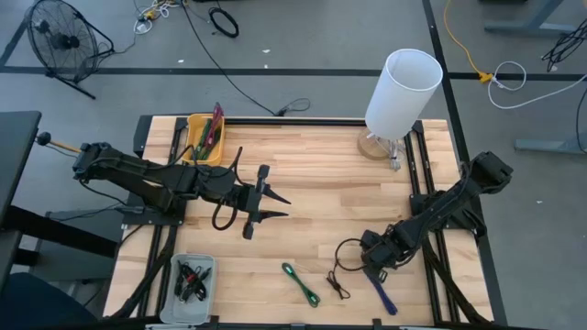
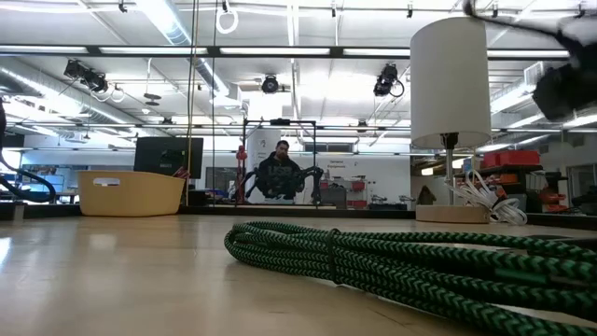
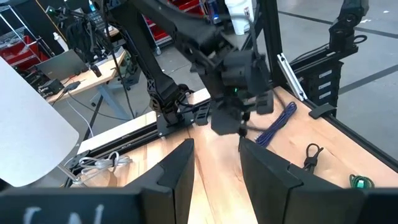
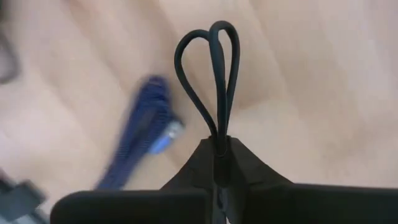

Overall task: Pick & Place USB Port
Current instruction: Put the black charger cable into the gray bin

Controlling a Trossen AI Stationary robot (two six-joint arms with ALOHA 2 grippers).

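My right gripper sits low over the table's near right part, shut on a thin black cable whose loops stick out past its fingertips. A blue cable with a USB plug lies flat on the wood beside it. A green braided cable and a small black coiled cable also lie on the table. My left gripper hovers open over the table's middle, pointing toward the right arm. My right gripper pinches the black cable where its strands run together, between the two fingers. Two narrow loops stand out beyond the fingertips. The fingers hide how far back the strands reach.
A grey tray with black cables sits at the near left corner and a yellow bin with cables at the far left. A white lamp stands at the far right. A person shows far behind the table.
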